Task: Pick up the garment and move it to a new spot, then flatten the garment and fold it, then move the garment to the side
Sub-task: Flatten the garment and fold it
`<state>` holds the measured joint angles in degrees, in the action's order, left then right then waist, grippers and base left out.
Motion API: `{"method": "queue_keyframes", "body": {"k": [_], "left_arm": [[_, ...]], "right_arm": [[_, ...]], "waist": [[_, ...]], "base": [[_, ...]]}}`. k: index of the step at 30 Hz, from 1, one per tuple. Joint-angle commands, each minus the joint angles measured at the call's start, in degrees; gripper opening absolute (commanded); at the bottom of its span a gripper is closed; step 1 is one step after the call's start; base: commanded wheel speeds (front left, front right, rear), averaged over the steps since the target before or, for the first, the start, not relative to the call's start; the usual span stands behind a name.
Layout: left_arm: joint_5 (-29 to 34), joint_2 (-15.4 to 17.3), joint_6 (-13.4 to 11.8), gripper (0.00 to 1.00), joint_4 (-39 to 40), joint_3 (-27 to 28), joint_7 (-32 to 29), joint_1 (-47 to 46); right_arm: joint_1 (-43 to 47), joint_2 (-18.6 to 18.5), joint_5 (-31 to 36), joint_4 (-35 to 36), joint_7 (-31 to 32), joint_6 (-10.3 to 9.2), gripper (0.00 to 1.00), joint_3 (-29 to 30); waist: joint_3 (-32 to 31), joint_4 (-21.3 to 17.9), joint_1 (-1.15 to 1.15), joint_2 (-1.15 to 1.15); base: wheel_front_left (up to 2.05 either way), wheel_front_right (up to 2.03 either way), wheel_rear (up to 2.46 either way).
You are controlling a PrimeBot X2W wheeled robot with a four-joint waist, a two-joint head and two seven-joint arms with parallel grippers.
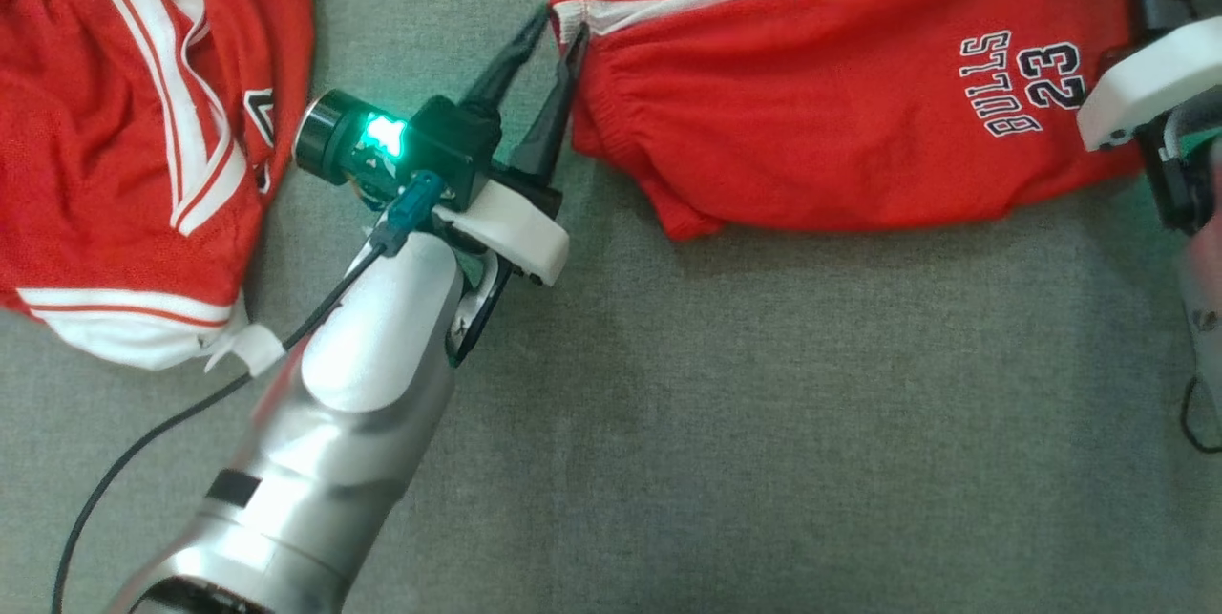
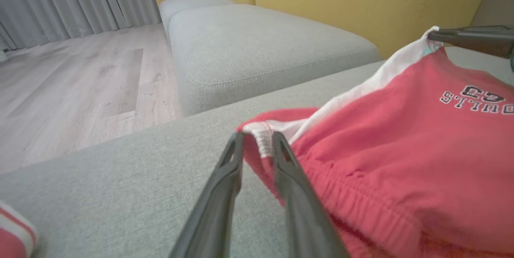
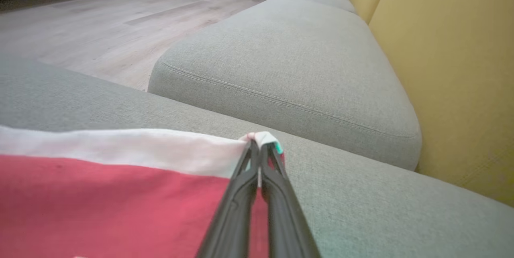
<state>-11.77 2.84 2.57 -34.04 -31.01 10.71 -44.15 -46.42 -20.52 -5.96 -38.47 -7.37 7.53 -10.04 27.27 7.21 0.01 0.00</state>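
The shorts [image 1: 840, 117] are pinched tight by the right claw [image 3: 260, 145], yet the waistband corner [image 2: 262, 145] could be lost from the narrowly parted left claw [image 1: 563, 22].

The red fabric shorts [image 1: 840, 117] at 1 o'clock bear a white side stripe and white-edged black "BULLS 23" lettering; the red fabric jersey [image 1: 124, 117] at 10 o'clock has white-and-red striped trim.
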Motion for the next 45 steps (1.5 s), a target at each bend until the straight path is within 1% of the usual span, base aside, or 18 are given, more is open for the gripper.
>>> {"method": "queue_keyframes", "body": {"k": [1, 4, 7, 11, 14, 17, 20, 22, 23, 26, 27, 28, 29, 32, 37, 40, 41, 45], "left_arm": [[-0.22, 0.71, -0.26, 1.0, 0.93, 1.36, 1.22, -1.58], [-0.59, 0.51, -1.79, 1.0, 0.36, 1.74, 3.16, -1.01], [-0.62, 0.47, -4.09, 1.0, 1.75, 3.05, 4.11, 0.99], [0.9, 1.24, -7.43, 1.0, 11.22, 6.26, 4.26, 6.8], [2.47, 1.86, -9.18, 1.0, 18.67, 8.31, 4.27, 13.3], [3.9, 2.2, -10.43, 1.0, 23.8, 10.05, 4.28, 19.0], [5.41, 2.21, -11.55, 1.0, 27.72, 11.33, 4.28, 23.0], [6.29, 2.11, -12.01, 1.0, 29.83, 11.69, 4.28, 25.09], [6.29, 2.11, -12.01, 1.0, 29.83, 11.69, 4.28, 25.09], [7.16, 1.91, -12.49, 1.0, 31.74, 11.73, 4.28, 28.04], [7.21, 1.85, -12.51, 1.0, 32.01, 11.74, 4.28, 28.92], [7.26, 1.78, -12.63, 1.0, 32.44, 11.88, 4.29, 29.65], [7.24, 1.72, -12.69, 1.0, 32.68, 11.99, 4.29, 30.41], [7.22, 1.57, -12.76, 1.0, 33.22, 12.4, 4.29, 32.3], [6.94, 1.27, -13.23, 1.0, 34.19, 13.69, 4.29, 34.68], [7.48, 1.47, -13.18, 1.0, 34.09, 14.12, 4.29, 35.68], [8.02, 1.88, -12.93, 1.0, 33.81, 14.17, 4.29, 36.03], [8.42, 2.06, -12.33, 1.0, 33.15, 13.98, 4.29, 36.17]], "right_arm": [[-0.78, -0.04, -0.85, 0.59, -1.79, -0.04, 1.0, -0.54], [-0.14, 1.19, -2.77, -1.39, -4.62, -0.04, 1.0, -0.79], [1.9, 1.92, -5.69, -1.31, -6.08, -0.04, 1.0, -2.3], [5.9, 1.76, -10.31, -1.06, -6.43, -0.04, 1.0, -2.59], [7.92, 0.65, -12.36, -3.21, -5.16, -0.04, 1.0, -0.46], [8.81, -0.38, -13.75, -6.42, -3.25, -0.04, 1.0, 2.18], [9.3, -1.59, -13.77, -10.22, -0.95, -0.04, 1.0, 4.17], [9.57, -1.74, -14.66, -12.63, 1.14, -0.04, 1.0, 5.15], [9.57, -1.74, -14.66, -12.63, 1.14, -0.04, 1.0, 5.15], [10.11, -1.48, -16.53, -16.03, 5.23, -0.04, 1.0, 5.93], [10.23, -1.27, -17.18, -16.8, 6.43, -0.04, 0.69, 6.04], [10.31, -1.11, -17.84, -17.23, 7.2, -0.04, 0.32, 6.11], [10.37, -1.12, -18.3, -17.4, 7.44, -0.04, 0.0, 6.1], [10.64, -1.73, -18.58, -17.34, 5.64, -0.04, 0.0, 6.3], [12.93, -2.7, -18.51, -16.98, 3.08, -0.04, 0.0, 6.47], [15.44, -4.52, -18.6, -16.42, 1.86, -0.04, 0.0, 6.73], [17.04, -6.11, -18.2, -15.88, 1.2, -0.04, 0.0, 7.18], [19.09, -8.95, -16.65, -14.06, 0.64, -0.04, 0.0, 8.95]], "waist": [[-0.31, -0.02, -0.01, 0.0], [-1.53, -0.14, -0.01, 0.0], [-3.14, -0.11, -0.01, 0.0], [-5.41, 0.51, -0.01, 0.0], [-6.91, 1.79, -0.01, 0.0], [-8.03, 3.69, -0.01, 0.0], [-8.68, 5.92, -0.01, 0.0], [-9.03, 7.36, -0.01, 0.0], [-9.03, 7.36, -0.01, 0.0], [-9.66, 9.02, -0.01, 0.0], [-9.83, 9.33, -0.01, 0.0], [-9.99, 9.5, -0.01, 0.0], [-10.17, 9.56, -0.01, 0.0], [-10.89, 8.96, -0.01, 0.0], [-13.11, 6.17, -0.01, 0.0], [-14.69, 3.89, -0.01, 0.0], [-15.24, 2.55, -0.01, 0.0], [-15.62, 0.99, -0.01, 0.0]], "base": [[0.0, 0.0, 0.0], [0.0, 0.0, 0.0], [0.0, 0.0, 0.0], [0.0, 0.0, 0.0], [0.0, 0.0, 0.0], [0.0, 0.0, 0.0], [0.0, 0.0, 0.0], [0.0, 0.0, 0.0], [0.0, 0.0, 0.0], [0.0, 0.0, 0.0], [0.0, 0.0, 0.0], [0.0, 0.0, 0.0], [0.0, 0.0, 0.0], [0.0, 0.0, 0.0], [0.0, 0.0, 0.0], [0.0, 0.0, 0.0], [0.0, 0.0, 0.0], [0.0, 0.0, 0.0]]}}
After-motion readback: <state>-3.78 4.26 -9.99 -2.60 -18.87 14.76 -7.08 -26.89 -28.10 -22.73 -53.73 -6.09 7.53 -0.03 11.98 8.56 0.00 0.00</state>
